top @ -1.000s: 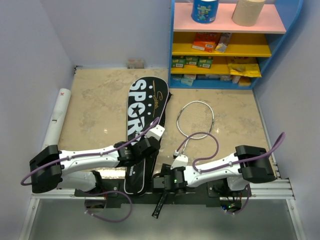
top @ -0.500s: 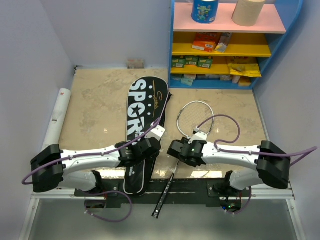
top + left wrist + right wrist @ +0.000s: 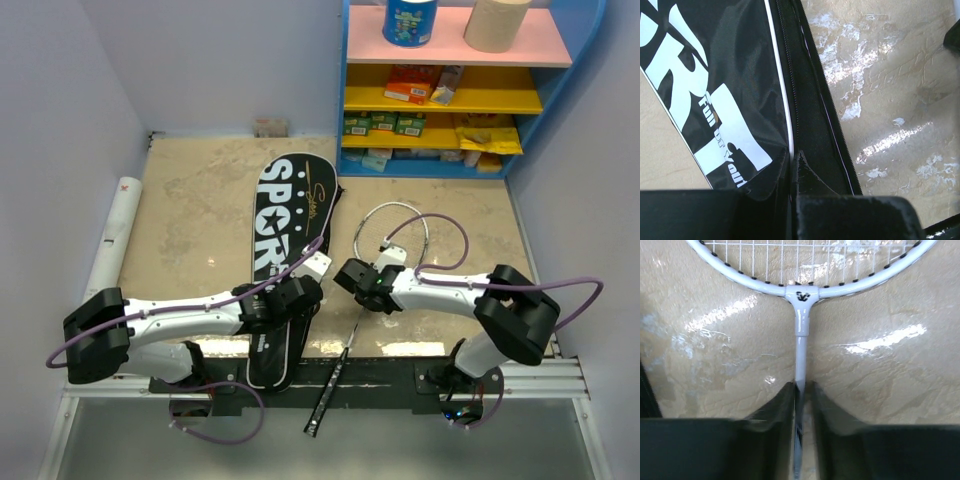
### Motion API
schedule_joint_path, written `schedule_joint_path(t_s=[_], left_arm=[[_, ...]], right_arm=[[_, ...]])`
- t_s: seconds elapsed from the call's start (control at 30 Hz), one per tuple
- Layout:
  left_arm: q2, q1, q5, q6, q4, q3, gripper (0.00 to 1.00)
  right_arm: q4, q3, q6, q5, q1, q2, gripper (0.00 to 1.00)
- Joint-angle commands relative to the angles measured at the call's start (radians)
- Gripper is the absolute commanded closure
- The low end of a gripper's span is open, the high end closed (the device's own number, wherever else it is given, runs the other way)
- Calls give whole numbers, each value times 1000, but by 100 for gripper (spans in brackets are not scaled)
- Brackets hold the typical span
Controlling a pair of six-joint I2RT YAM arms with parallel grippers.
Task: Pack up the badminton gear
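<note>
The black bag [image 3: 285, 215] lettered SPORT lies lengthwise on the floor. My left gripper [image 3: 293, 300] is shut on its zipped right edge near the narrow end; in the left wrist view the bag [image 3: 730, 75] fabric is pinched in the left gripper [image 3: 792, 160]. A silver-framed racket [image 3: 372, 240] lies to the bag's right, its black handle [image 3: 328, 392] over the front rail. My right gripper [image 3: 357, 283] straddles the racket shaft [image 3: 801, 325] just below the head. The right gripper [image 3: 803, 387] stands narrowly open: one finger touches the shaft, the other is a sliver off. A long white tube [image 3: 115, 235] lies by the left wall.
A blue shelf unit [image 3: 450, 90] with boxes and packets stands at the back right, with a blue-wrapped roll [image 3: 410, 20] and a beige roll [image 3: 497, 24] on top. A small object [image 3: 270, 127] sits at the back wall. The metal rail [image 3: 400, 378] runs along the near edge.
My right arm swung from the racket's handle at the front rail up to the shaft near the head, and its jaws narrowed around the shaft. The left arm held still.
</note>
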Motion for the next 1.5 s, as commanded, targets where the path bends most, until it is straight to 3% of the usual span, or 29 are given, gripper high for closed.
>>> schedule_joint_path(t_s=[0.0, 0.07, 0.4, 0.53, 0.7, 0.8, 0.97, 1.47], left_arm=[[0, -8, -35, 4, 25, 37, 100], [8, -7, -37, 6, 31, 40, 100], [81, 15, -108, 6, 14, 98, 100], [86, 41, -74, 20, 48, 117, 100], [124, 44, -63, 27, 53, 169, 100], [130, 44, -51, 27, 63, 181, 100], [129, 44, -34, 26, 63, 193, 100], [5, 44, 66, 14, 42, 154, 100]], right_arm=[[46, -46, -12, -21, -8, 6, 88], [46, -64, -10, -30, -7, -10, 100], [-52, -81, 27, 14, 19, -154, 100], [-210, -17, 96, 65, 128, -182, 100], [-356, 92, 171, 94, 281, -105, 100], [-375, 109, 211, 97, 357, -100, 100], [-318, 106, 194, 78, 409, -117, 100], [53, 63, -94, 92, 428, -174, 100]])
